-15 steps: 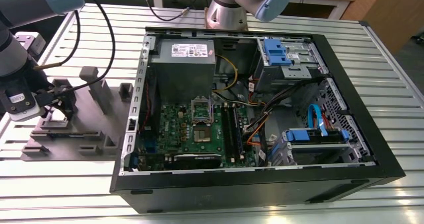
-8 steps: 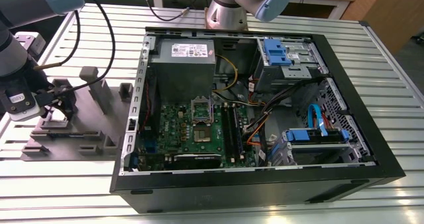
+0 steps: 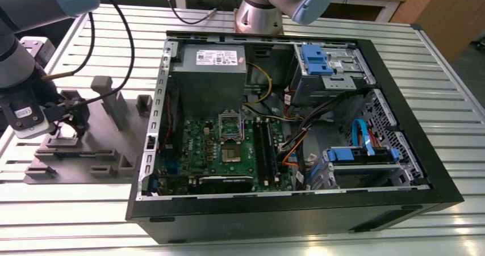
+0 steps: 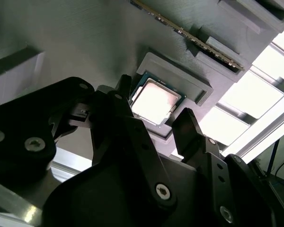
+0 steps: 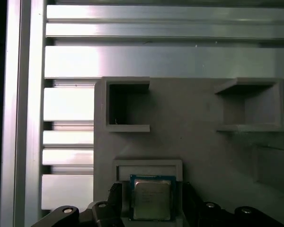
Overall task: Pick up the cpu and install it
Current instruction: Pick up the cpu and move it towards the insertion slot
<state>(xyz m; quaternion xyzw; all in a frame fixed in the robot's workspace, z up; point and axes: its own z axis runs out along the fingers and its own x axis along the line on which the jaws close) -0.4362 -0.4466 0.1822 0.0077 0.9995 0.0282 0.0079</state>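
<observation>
1. Black fingers point(image 4: 189, 127) of the gripper point(image 4: 156, 106) sit closest to the lens in the second wrist view, angled down twd the grey plastic tray point(image 4: 85, 47).
2. Btwn them lies the cpu point(image 4: 154, 101): small flat square, pale silvery top, dark edge. It sits flat in a shallow raised pocket point(image 4: 180, 75) of the tray.
3. Gripper state: jaws apart, one finger on each side of the cpu and just beside its edges. I see no firm squeeze and nothing held.
4. First wrist view shows the same from above: cpu point(image 5: 151, 198) level in its pocket, gripper point(image 5: 151, 195) straddling it, tray point(image 5: 194, 142) resting on the slatted metal counter point(image 5: 71, 61).
5. Exterior view: gripper point(image 3: 62, 118) is low over the tray point(image 3: 83, 154) at that view's left. The open PC case point(image 3: 303, 210) lies right beside the tray, twd the exterior view's right, on the same counter point(image 3: 424, 51).
6. Inside the case I can make out the green motherboard point(image 3: 220, 154) w/ its socket point(image 3: 229, 152) near the middle. No chip is seated there as far as I can tell.
7. Step in hand, my read: the pick-up, at the grasp stage. Gripper is lined up around the cpu, which is not yet lifted; install not begun.
8. What the grasp calls for, imo: even pressure on two opposite edges, chip kept level, and light force, since it's thin and the pocket walls are close.
</observation>
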